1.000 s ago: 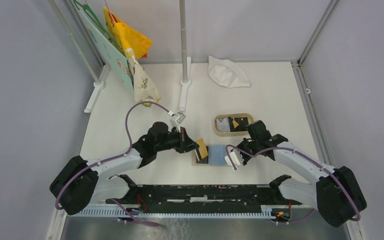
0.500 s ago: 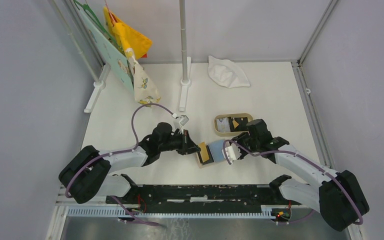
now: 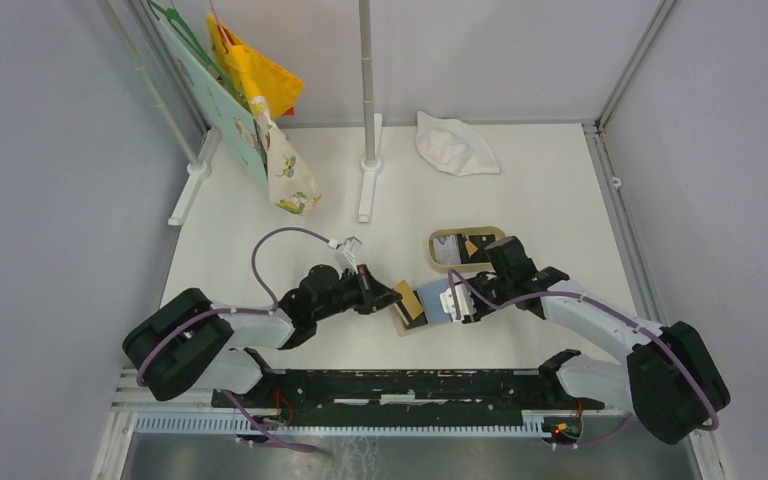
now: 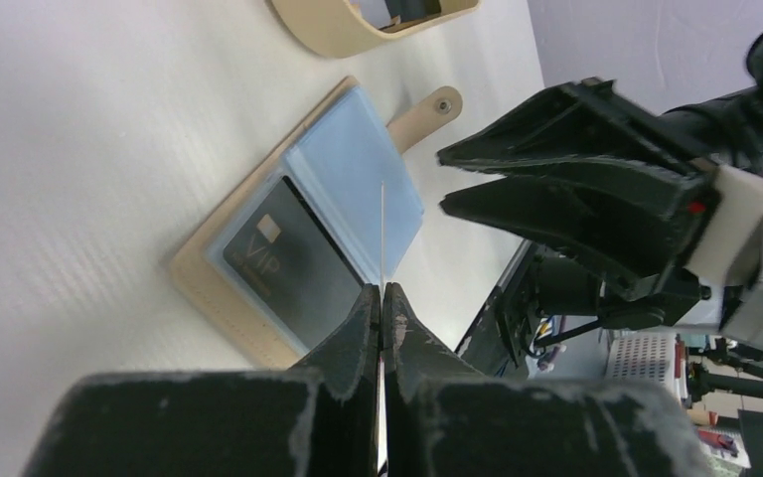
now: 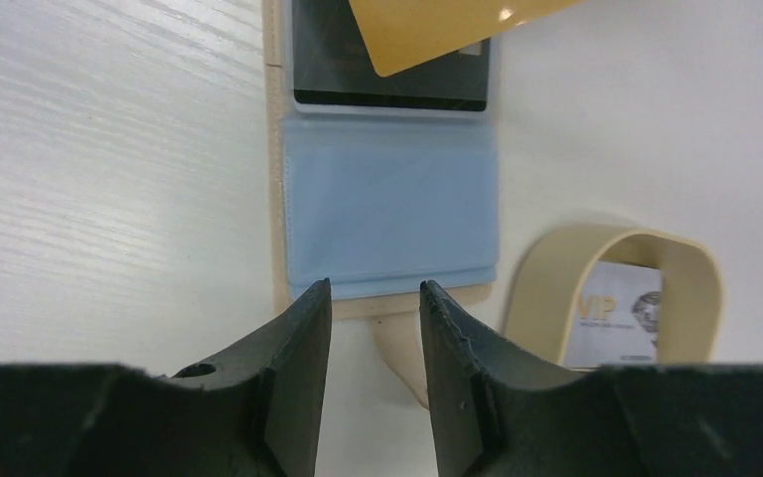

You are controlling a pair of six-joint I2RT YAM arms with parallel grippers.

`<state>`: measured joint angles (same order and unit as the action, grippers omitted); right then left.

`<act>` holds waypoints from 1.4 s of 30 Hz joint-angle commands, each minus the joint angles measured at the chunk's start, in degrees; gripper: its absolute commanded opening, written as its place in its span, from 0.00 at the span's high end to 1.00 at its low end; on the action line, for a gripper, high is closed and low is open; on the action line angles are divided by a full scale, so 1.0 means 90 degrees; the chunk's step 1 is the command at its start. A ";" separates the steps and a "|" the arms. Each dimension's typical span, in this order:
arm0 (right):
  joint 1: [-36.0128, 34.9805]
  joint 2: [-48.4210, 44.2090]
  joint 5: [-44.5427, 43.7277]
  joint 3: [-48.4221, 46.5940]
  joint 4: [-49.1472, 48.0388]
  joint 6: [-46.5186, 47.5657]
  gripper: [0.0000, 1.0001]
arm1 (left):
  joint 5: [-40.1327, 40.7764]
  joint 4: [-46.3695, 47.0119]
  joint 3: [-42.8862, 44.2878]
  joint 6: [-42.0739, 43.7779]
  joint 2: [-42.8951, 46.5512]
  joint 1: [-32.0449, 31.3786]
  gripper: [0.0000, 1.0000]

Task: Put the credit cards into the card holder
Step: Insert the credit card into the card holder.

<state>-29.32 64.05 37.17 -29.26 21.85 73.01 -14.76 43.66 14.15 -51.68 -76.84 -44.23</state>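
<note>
Card holder (image 5: 389, 214) beneath low right gripper (image 5: 373, 298)

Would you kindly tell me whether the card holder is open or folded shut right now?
Open: the card holder lies spread flat, blue lining up, a black card in one pocket.

White table (image 3: 260, 200), grey walls (image 3: 50, 200), metal frame post (image 3: 637, 60), white pole (image 3: 365, 60), even light
</note>
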 commanded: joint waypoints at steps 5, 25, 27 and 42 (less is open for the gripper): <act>-0.0141 0.0528 -0.0852 -0.0343 -0.0403 -0.1022 0.57 | 0.1230 0.0999 0.0137 -0.0615 -0.0411 -0.0584 0.98; -0.0230 0.1060 -0.1672 -0.0392 -0.0346 -0.1046 0.56 | 0.0964 0.2208 0.0197 -0.1233 -0.1938 -0.0642 0.98; -0.0253 0.1155 -0.1781 -0.0401 -0.0330 -0.1038 0.56 | 0.0959 0.2205 0.0177 -0.1298 -0.1967 -0.0641 0.98; -0.0511 0.1437 -0.1620 -0.0507 -0.0001 -0.0927 0.56 | 0.0958 0.2688 -0.0208 -0.1756 -0.2032 -0.0642 0.98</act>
<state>-33.23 75.94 21.85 -33.17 18.94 64.58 -7.60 63.86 14.28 -64.27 -95.37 -49.65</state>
